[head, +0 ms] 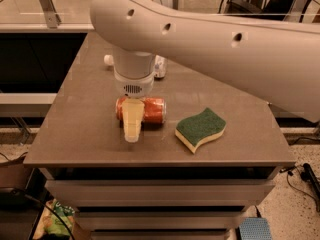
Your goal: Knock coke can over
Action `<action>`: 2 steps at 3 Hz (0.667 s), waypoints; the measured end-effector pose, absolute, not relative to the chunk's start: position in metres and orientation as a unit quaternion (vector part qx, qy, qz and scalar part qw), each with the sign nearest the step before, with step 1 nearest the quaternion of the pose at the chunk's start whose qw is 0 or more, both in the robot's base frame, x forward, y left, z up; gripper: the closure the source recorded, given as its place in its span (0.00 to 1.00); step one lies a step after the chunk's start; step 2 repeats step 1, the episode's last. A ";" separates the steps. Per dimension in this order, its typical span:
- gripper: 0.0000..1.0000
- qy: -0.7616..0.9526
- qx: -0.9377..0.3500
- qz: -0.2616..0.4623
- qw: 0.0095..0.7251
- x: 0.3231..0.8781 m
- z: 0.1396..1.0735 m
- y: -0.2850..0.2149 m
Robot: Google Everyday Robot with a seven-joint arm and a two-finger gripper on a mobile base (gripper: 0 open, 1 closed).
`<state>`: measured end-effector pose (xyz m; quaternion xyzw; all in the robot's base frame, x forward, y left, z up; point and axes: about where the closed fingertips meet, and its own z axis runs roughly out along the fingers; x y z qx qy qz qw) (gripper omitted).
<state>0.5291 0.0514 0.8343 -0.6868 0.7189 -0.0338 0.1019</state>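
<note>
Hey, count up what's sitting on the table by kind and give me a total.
Cans: 1, the coke can, lying on its side.
Sponges: 1, the green sponge.
Bottles: 1, the clear bottle, partly behind the arm.
Total: 3. The gripper hangs right over the coke can.
</note>
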 end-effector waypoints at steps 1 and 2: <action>0.00 0.719 -0.687 -0.034 0.102 0.529 0.834 0.051; 0.00 0.719 -0.687 -0.034 0.102 0.529 0.834 0.051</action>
